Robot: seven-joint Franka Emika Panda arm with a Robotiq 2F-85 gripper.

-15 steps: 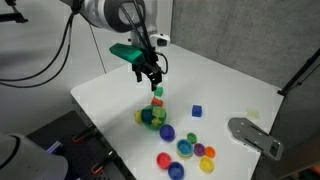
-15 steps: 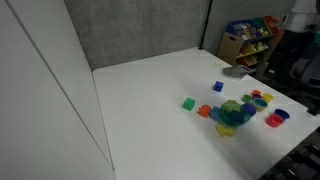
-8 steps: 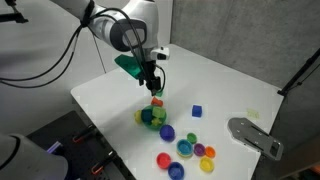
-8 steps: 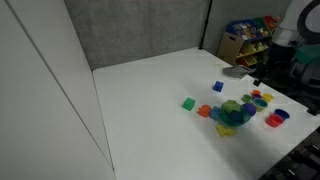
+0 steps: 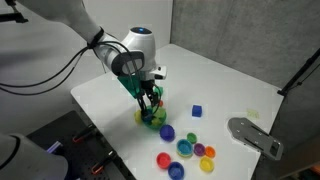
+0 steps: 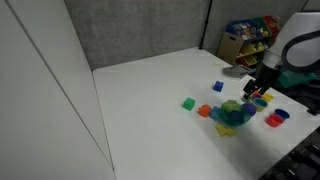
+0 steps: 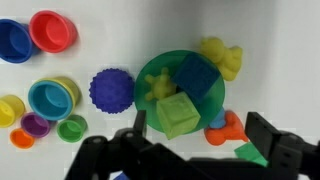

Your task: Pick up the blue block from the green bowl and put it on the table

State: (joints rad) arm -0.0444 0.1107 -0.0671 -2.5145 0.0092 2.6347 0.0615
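The green bowl (image 7: 180,62) sits in the middle of the wrist view and holds the dark blue block (image 7: 200,78), a green cube (image 7: 178,113) and a small yellow piece (image 7: 160,86). My gripper (image 7: 200,138) is open and empty, high above the bowl's near rim, with its fingers (image 7: 138,125) on either side. In both exterior views the gripper (image 5: 150,101) (image 6: 256,88) is still well above the table. The bowl stands on the white table (image 5: 220,75).
A brighter blue cube (image 5: 197,111) lies on the table beyond the bowl. An orange toy (image 7: 228,128), a yellow toy (image 7: 218,55) and a purple spiky ball (image 7: 112,88) crowd the bowl. Several coloured cups (image 7: 52,97) stand nearby. A grey object (image 5: 255,136) lies at the table's corner.
The gripper has moved down and toward the green bowl, from well above the table to a lower point still well above the bowl. The objects have not moved.
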